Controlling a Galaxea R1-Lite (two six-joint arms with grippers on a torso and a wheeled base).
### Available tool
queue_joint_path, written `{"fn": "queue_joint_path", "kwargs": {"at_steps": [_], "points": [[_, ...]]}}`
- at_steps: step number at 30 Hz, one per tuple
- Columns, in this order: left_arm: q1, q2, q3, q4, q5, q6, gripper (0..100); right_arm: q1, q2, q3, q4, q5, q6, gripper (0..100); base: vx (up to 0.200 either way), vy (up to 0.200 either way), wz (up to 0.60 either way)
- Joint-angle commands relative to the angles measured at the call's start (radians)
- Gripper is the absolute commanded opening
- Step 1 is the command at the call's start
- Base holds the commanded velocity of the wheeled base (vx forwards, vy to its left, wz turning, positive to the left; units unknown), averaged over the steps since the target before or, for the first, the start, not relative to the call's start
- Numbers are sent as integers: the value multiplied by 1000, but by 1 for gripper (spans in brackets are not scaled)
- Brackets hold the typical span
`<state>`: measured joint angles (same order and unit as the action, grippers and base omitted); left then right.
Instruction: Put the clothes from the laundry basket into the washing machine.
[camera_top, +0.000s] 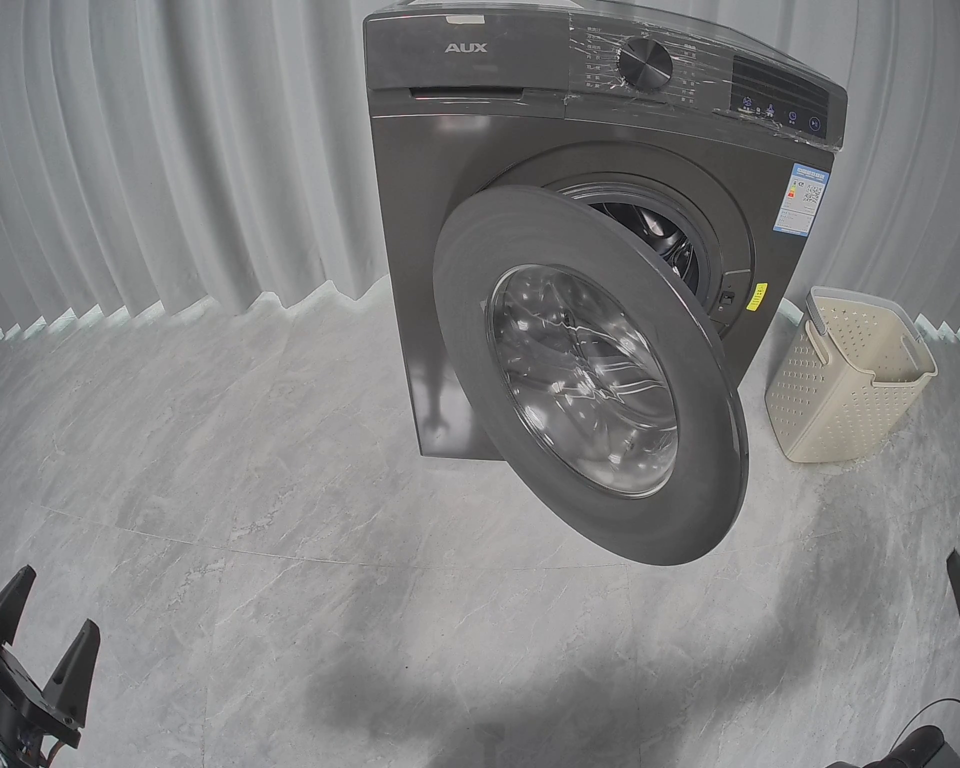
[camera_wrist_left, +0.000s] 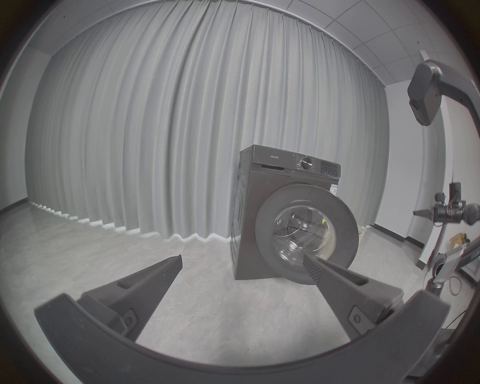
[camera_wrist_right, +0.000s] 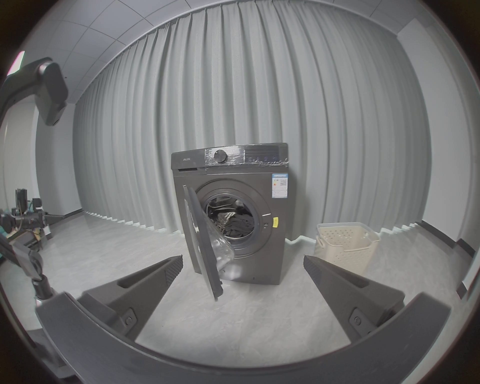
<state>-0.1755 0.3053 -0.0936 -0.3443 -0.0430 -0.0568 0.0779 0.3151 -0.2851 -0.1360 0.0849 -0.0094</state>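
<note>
A dark grey washing machine stands ahead against the curtain, its round door swung wide open. Dark clothes lie inside the drum. A cream perforated laundry basket stands on the floor to the right of the machine; nothing shows inside it. My left gripper is open low at the left, well short of the machine. My right gripper is open, empty, and far from machine and basket.
Pale marble floor stretches between me and the machine. A pleated grey curtain covers the back wall. In each wrist view, my other arm and head camera mount are off to one side.
</note>
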Motion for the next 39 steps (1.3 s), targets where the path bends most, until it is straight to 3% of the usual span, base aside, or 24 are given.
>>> {"fn": "queue_joint_path", "kwargs": {"at_steps": [1, 2, 3, 7, 10, 13, 19, 21, 23, 25, 28, 33, 38, 39], "points": [[172, -192, 35, 142, -58, 29, 100, 198, 544, -183, -191, 27, 2, 100, 0, 0, 0], [172, -192, 35, 142, -58, 29, 100, 198, 544, -183, -191, 27, 2, 100, 0, 0, 0], [177, -212, 54, 171, -71, 31, 100, 269, 650, -203, -266, 27, 2, 100, 0, 0, 0], [180, -252, 94, 188, -74, 31, 100, 350, 792, -263, -335, 22, -1, 100, 0, 0, 0], [174, -305, 94, 283, -74, 31, 100, 375, 878, -336, -338, 13, -4, 100, 0, 0, 0], [174, -305, 94, 283, -69, 17, 100, 376, 950, -404, -335, 13, -4, 100, 0, 0, 0], [176, -305, 92, 294, -29, 14, 100, 367, 1059, -459, -341, 10, -8, 100, 0, 0, 0], [177, -302, 75, 337, 52, 12, 100, 361, 1079, -479, -341, 10, -8, 100, 0, 0, 0], [176, -305, 87, 360, 75, 31, 100, 361, 1088, -490, -340, 10, -9, 100, 0, 0, 0], [176, -305, 91, 357, 68, 35, 100, 362, 1090, -490, -340, 9, -8, 100, 0, 0, 0], [174, -305, 91, 355, 61, 69, 100, 356, 1119, -493, -343, 4, -9, 100, 0, 0, 0], [172, -305, 92, 355, 49, 68, 100, 309, 1151, -525, -343, -62, -12, 100, 0, 0, 0], [172, -305, 91, 355, 48, 68, 100, 234, 1159, -562, -343, -68, -23, 100, 0, 0, 0], [172, -305, 91, 355, 48, 69, 100, 198, 1151, -560, -343, -68, -49, 100, 0, 0, 0]]}}
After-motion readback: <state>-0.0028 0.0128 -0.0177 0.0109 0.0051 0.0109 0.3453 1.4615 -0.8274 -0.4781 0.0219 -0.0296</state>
